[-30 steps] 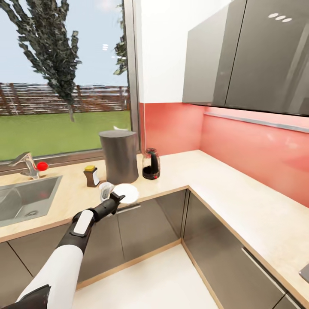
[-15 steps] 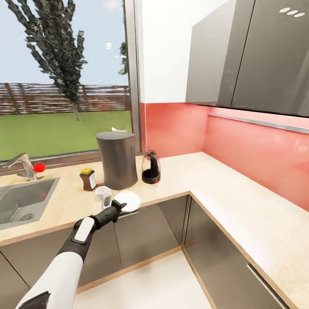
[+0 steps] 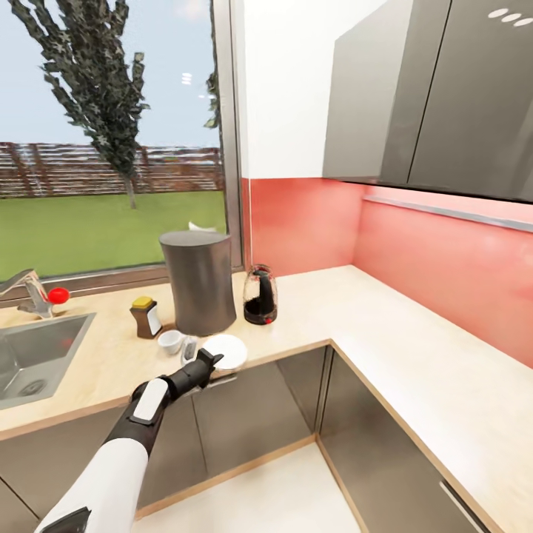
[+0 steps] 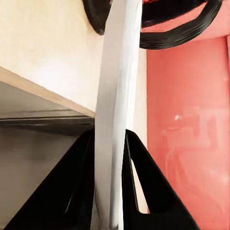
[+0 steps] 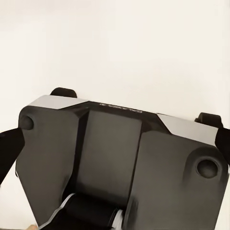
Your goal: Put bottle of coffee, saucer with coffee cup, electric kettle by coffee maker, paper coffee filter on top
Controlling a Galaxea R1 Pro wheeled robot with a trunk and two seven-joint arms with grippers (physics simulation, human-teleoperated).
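Observation:
The grey cylindrical coffee maker [image 3: 196, 281] stands on the countertop [image 3: 326, 311] by the window. Beside it on the right is the electric kettle [image 3: 260, 296], and on the left the bottle of coffee [image 3: 146, 317]. A small white coffee cup [image 3: 172, 341] sits in front of them. My left gripper [image 3: 208, 360] is shut on the rim of the white saucer [image 3: 227, 349], held level at the counter's front edge before the coffee maker. In the left wrist view the saucer [image 4: 117, 96] runs edge-on between the black fingers [image 4: 76, 187], with the kettle base [image 4: 158, 24] beyond it.
A steel sink [image 3: 37, 355] with a faucet [image 3: 33, 296] lies at the left. Dark wall cabinets [image 3: 429, 96] hang over the L-shaped counter, which runs on to the right. The right wrist view shows a dark housing [image 5: 120, 163] against a pale surface.
The head view has shifted, so the whole scene sits differently. My left gripper has carried the saucer a little to the right, toward the kettle and away from the cup.

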